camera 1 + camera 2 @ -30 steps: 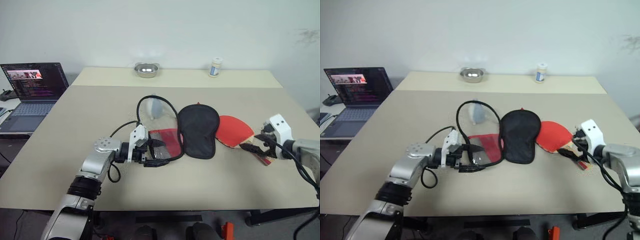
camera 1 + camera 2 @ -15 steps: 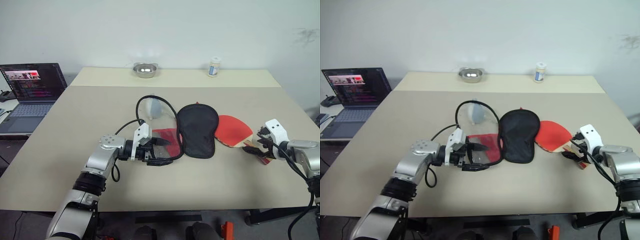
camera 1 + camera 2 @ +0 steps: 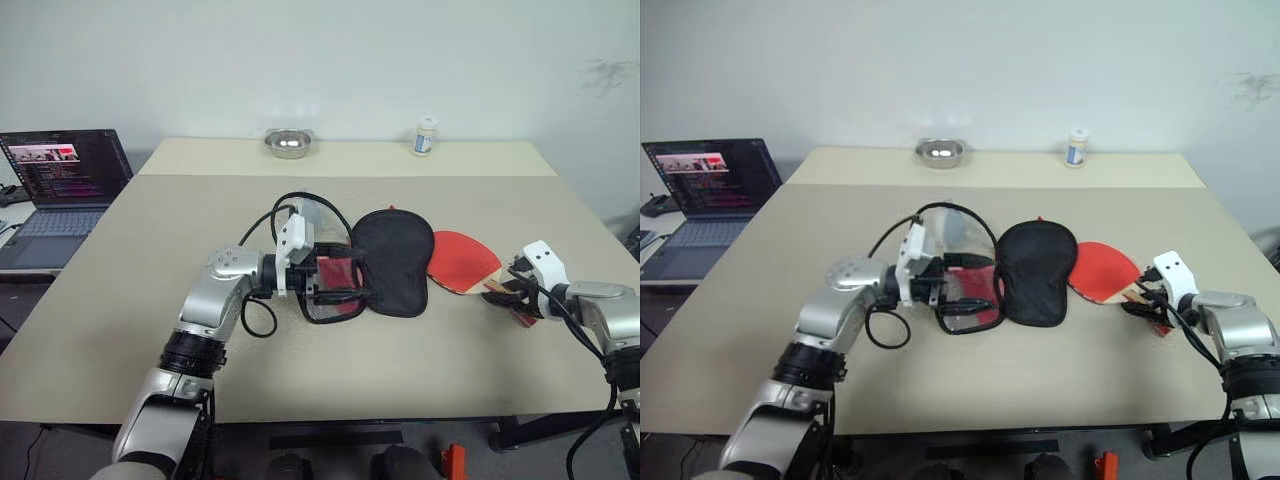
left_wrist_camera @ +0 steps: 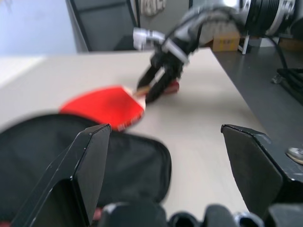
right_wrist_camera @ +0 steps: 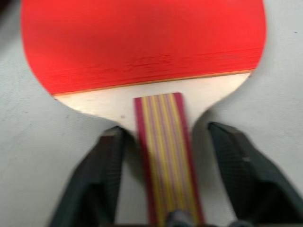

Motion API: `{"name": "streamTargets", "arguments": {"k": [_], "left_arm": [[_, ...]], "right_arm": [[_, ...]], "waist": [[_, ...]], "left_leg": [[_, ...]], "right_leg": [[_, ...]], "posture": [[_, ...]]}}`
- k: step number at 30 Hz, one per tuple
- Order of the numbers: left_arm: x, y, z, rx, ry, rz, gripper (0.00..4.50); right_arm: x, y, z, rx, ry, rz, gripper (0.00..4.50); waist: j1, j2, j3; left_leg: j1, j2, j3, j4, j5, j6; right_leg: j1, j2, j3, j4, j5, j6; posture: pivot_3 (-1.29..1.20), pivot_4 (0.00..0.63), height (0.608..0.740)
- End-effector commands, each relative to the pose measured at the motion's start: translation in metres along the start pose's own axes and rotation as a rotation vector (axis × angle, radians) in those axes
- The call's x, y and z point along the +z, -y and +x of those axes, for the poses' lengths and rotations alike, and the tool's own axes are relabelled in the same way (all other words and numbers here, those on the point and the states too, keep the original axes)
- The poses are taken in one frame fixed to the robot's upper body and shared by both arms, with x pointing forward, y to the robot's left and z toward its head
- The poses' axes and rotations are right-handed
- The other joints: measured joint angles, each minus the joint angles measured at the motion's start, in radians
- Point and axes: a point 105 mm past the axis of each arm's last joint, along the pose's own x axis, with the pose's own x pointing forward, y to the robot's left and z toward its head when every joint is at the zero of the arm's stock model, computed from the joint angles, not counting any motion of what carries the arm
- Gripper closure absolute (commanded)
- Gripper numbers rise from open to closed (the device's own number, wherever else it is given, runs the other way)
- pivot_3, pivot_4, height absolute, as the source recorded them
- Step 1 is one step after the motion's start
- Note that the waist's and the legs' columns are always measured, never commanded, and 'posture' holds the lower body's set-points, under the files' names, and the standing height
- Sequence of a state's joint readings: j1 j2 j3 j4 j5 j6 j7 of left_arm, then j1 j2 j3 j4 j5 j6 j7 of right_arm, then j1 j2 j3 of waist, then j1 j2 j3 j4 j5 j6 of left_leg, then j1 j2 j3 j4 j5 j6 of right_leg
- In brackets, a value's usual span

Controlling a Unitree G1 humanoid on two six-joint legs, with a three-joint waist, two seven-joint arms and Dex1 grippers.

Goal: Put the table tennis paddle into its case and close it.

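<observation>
The table tennis paddle point(image 3: 462, 258) lies flat on the table, its red face toward the case and its striped handle point(image 5: 165, 151) pointing at my right gripper point(image 3: 505, 290). That gripper's fingers point(image 5: 97, 179) stand on either side of the handle with a small gap on each side. The case point(image 3: 395, 255) lies open at the table's middle, black half flat beside the paddle. Its red mesh half point(image 3: 338, 278) is tilted up off the table at my left gripper point(image 3: 320, 282). The left fingers point(image 4: 90, 165) are spread wide over the black fabric.
The black rim of the case's mesh half arches above the left gripper. A steel bowl point(image 3: 287, 142) and a small bottle point(image 3: 424, 136) stand at the far edge. An open laptop point(image 3: 65, 165) sits on a side desk to the left. The table's right edge is near the right gripper.
My left gripper has risen and shifted right, and the case's red half has stayed about where it was. My right gripper has settled at the paddle's handle and its fingers have narrowed.
</observation>
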State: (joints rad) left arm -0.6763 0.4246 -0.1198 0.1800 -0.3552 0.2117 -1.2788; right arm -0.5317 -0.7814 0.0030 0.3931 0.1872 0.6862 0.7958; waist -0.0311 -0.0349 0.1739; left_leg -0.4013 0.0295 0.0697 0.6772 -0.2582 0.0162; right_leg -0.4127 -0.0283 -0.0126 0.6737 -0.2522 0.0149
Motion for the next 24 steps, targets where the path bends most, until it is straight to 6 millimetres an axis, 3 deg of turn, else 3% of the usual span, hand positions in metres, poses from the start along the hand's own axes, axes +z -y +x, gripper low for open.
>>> {"name": "streamTargets", "arguments": {"k": [1, 3, 8, 11, 14, 17, 21, 24], "left_arm": [[0.014, 0.002, -0.001, -0.016, 0.035, 0.04, 0.41], [0.011, 0.003, -0.002, -0.017, 0.028, 0.037, 0.41], [0.004, 0.006, -0.008, -0.011, 0.005, 0.027, 0.41], [0.002, 0.005, -0.011, 0.004, -0.001, 0.023, 0.41], [-0.001, 0.006, -0.012, 0.014, -0.005, 0.017, 0.41], [-0.003, 0.006, -0.011, 0.018, -0.009, 0.011, 0.41], [-0.006, 0.005, -0.009, 0.02, -0.012, 0.006, 0.41], [-0.004, 0.005, -0.008, 0.014, -0.006, 0.003, 0.41]], "right_arm": [[-0.011, 0.005, 0.0, -0.051, -0.041, 0.004, 2.8], [-0.011, 0.006, 0.0, -0.058, -0.04, 0.006, 3.39], [-0.002, 0.021, -0.014, -0.127, 0.008, 0.032, 3.41], [0.014, 0.037, -0.035, -0.19, 0.066, 0.034, 3.41], [0.034, 0.056, -0.069, -0.275, 0.138, 0.024, 3.41], [0.047, 0.063, -0.093, -0.328, 0.181, 0.007, 3.41], [0.067, 0.053, -0.108, -0.337, 0.267, 0.026, 3.41], [0.082, 0.011, -0.092, -0.23, 0.325, 0.043, 3.41]], "waist": [[0.001, 0.0, 0.0], [0.002, 0.0, 0.0], [0.003, 0.0, 0.0], [0.008, 0.001, 0.001], [0.02, 0.006, 0.004], [0.026, 0.008, 0.005], [0.02, 0.008, 0.005], [0.013, 0.008, 0.005]], "left_leg": [[0.002, 0.0, 0.0, 0.0, 0.0, 0.0], [0.002, 0.0, 0.0, 0.0, 0.0, 0.0], [0.002, 0.0, 0.0, 0.0, 0.0, 0.0], [0.001, -0.001, 0.0, 0.0, 0.0, 0.0], [-0.001, -0.002, 0.0, 0.0, 0.0, 0.0], [-0.006, -0.003, 0.002, -0.001, 0.0, 0.0], [-0.009, 0.0, 0.002, -0.001, 0.0, 0.0], [-0.008, 0.001, 0.001, -0.001, 0.0, 0.0]], "right_leg": [[0.002, 0.0, 0.0, -0.001, 0.0, 0.0], [0.003, 0.0, 0.0, -0.001, 0.0, 0.001], [0.003, -0.003, 0.0, -0.001, 0.0, 0.001], [0.002, -0.005, -0.001, -0.001, 0.0, 0.0], [0.0, -0.006, -0.001, -0.001, 0.001, -0.001], [-0.006, -0.007, 0.001, -0.001, 0.001, -0.001], [-0.01, -0.004, 0.001, 0.0, 0.001, -0.002], [-0.01, -0.002, 0.001, 0.0, 0.001, -0.001]], "posture": [[0.0, 0.15, 0.74], [0.0, 0.15, 0.74], [0.0, 0.15, 0.74], [0.0, 0.15, 0.74], [0.0, 0.15, 0.74], [0.0, 0.15, 0.74], [0.0, 0.15, 0.74], [0.0, 0.15, 0.74]]}}
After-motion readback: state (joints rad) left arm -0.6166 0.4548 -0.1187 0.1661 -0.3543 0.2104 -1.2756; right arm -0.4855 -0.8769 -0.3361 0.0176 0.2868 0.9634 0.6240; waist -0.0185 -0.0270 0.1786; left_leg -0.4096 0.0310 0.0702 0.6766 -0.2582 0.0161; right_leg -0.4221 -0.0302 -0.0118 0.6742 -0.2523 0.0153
